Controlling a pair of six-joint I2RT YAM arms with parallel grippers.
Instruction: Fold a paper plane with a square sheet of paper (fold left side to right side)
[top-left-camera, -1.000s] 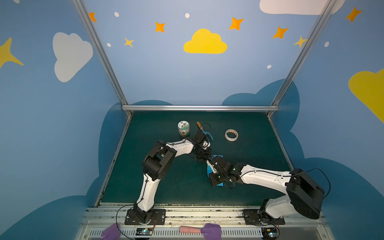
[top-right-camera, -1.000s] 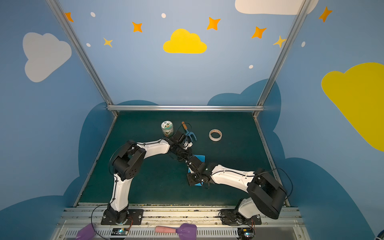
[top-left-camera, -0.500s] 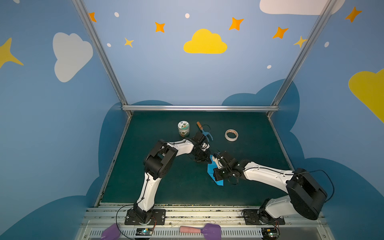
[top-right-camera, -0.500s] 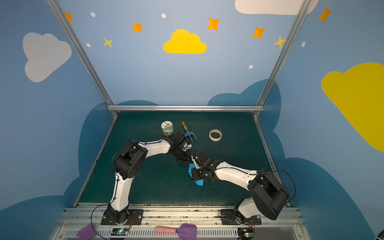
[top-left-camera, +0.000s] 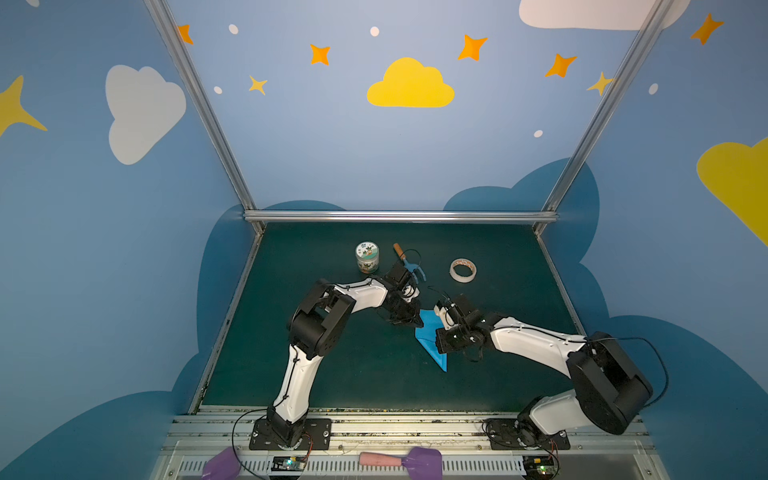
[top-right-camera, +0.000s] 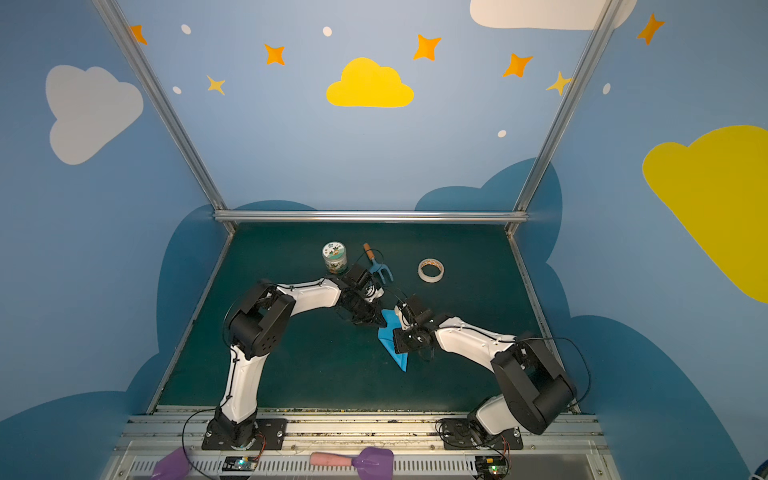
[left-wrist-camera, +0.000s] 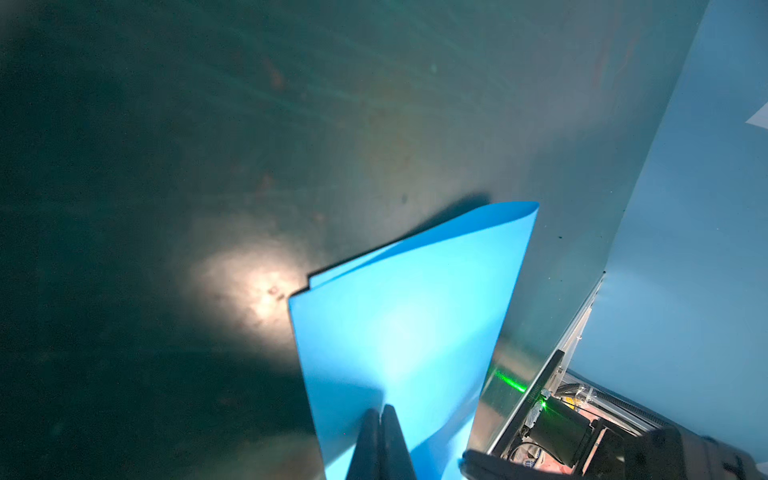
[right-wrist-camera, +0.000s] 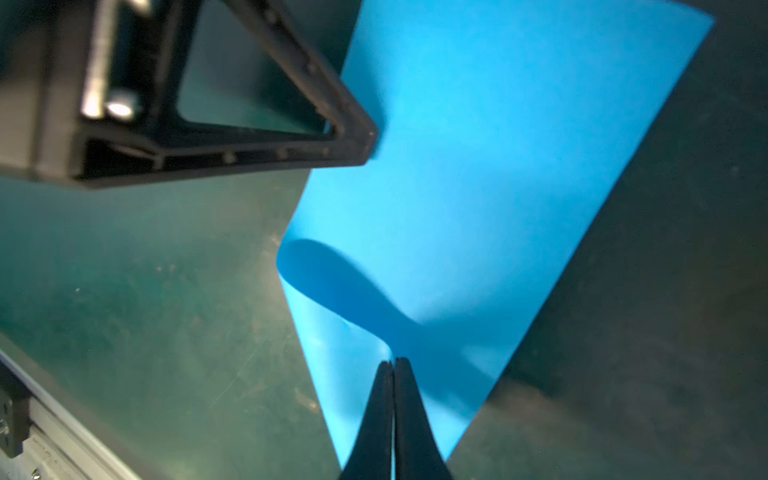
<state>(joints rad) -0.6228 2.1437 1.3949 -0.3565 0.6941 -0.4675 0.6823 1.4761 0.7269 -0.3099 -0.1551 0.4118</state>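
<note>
The square sheet of paper (top-left-camera: 428, 345) lies doubled over near the middle of the green mat (top-left-camera: 332, 374) in both top views, one pointed end toward the lower edge of the frame. Its near left side is a soft rounded bend (left-wrist-camera: 528, 212), not a pressed crease. The right gripper (right-wrist-camera: 392, 363) is fully closed, and the upper layer's edge curves up into its tips, so it appears to pinch that layer. The left gripper (left-wrist-camera: 382, 411) is also closed, with its tips on the paper; whether it pinches or only presses down cannot be told. The main risk is misalignment: the two layers already sit slightly offset at the corner (left-wrist-camera: 309, 284), and pressing now would probably lock in a crooked crease. Because the paper is thin, arms pulling apart could tear it, and releasing one grip before the bend is flattened would likely let it spring open. The two grippers work very close together over the sheet (top-right-camera: 388, 343), so a sideways sweep could make them collide. The fork (top-left-camera: 409, 264) lies just behind the left wrist and could be knocked. The jar (top-left-camera: 367, 257) and tape roll (top-left-camera: 462, 270) sit farther up the frame. Bare mat offers room toward the lower left and lower right, bounded by the front rail (top-left-camera: 374, 419).
</note>
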